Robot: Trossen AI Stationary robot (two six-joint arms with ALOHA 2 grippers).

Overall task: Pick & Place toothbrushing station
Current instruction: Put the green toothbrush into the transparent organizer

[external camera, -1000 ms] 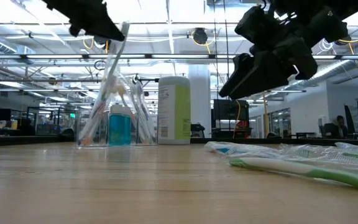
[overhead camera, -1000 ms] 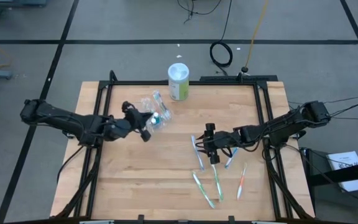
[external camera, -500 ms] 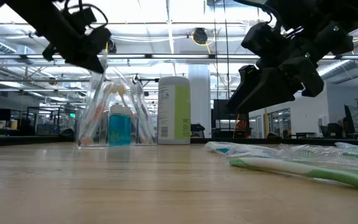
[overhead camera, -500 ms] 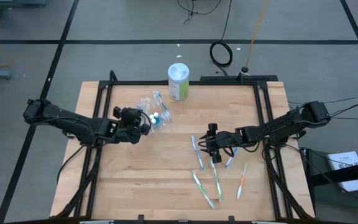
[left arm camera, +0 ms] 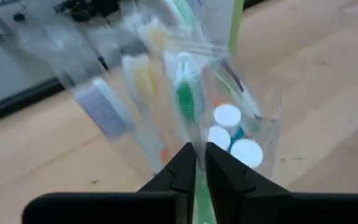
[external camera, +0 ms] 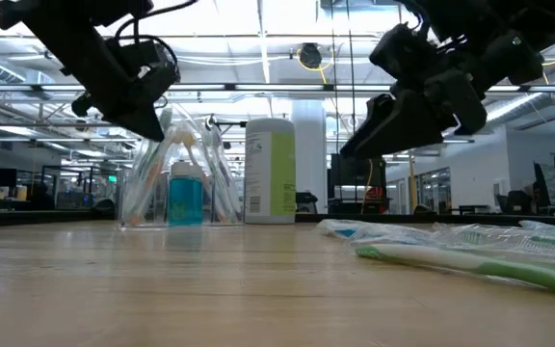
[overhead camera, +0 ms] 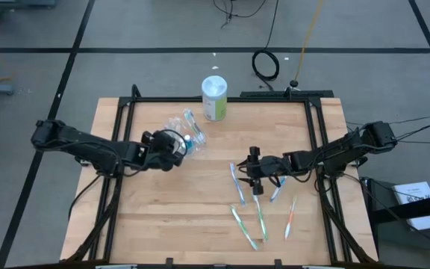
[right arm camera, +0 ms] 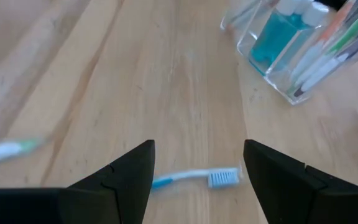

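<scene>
Since a sec ago, left gripper point(overhead camera: 176, 146) moved in over the clear container point(overhead camera: 187, 134), started opening around a green toothbrush point(left arm camera: 184, 99). Right gripper point(overhead camera: 254, 169) hung open above loose toothbrushes point(overhead camera: 260, 216). Step looked like brush drop-off; next needs release inside container w/o tipping it.

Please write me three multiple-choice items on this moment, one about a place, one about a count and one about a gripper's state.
1. Where is the white and green canister?
A. At the table's far edge
B. Beside the right arm's base
C. Inside the clear container

2. How many white caps show inside the clear container?
A. One
B. Three
C. Six

3. How is the right gripper?
A. Shut on a tube
B. Open, holding nothing
C. Shut on a toothbrush

Answers: 1 A, it stands at the far rim; 2 B, the left wrist view shows three; 3 B, its fingers stand apart above a blue toothbrush.
</scene>
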